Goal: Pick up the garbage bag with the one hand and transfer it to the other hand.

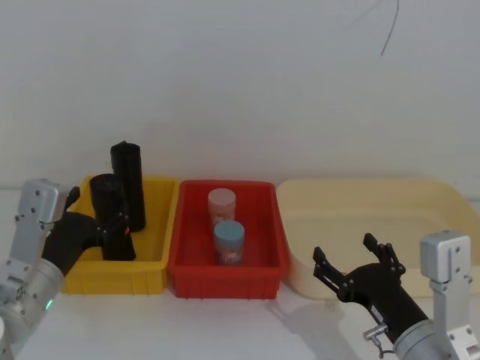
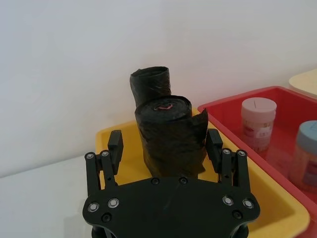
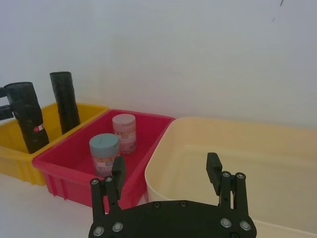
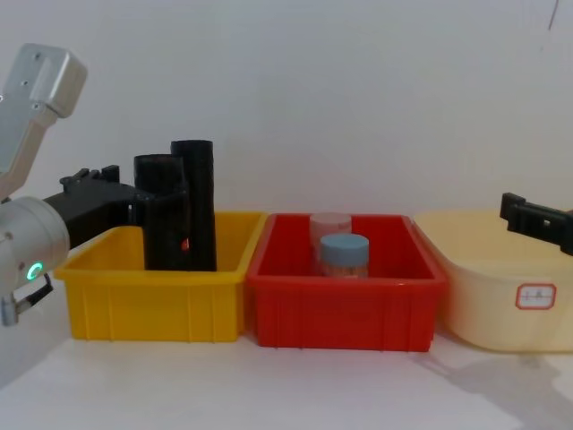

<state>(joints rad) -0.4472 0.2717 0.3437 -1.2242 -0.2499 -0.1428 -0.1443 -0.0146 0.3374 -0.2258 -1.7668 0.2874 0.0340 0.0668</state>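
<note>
The garbage bag (image 2: 171,130) stands in the yellow bin (image 4: 152,305), straddled by the left gripper (image 2: 165,141), whose fingers are spread and not yet clenched, while the released right gripper (image 3: 166,163) hovers ready, probably to receive it.

Head view high, angled down; chest view low, side-on (both share red bin (image 1: 225,281)); wrist views near, facing wall (image 2: 74,49).
</note>
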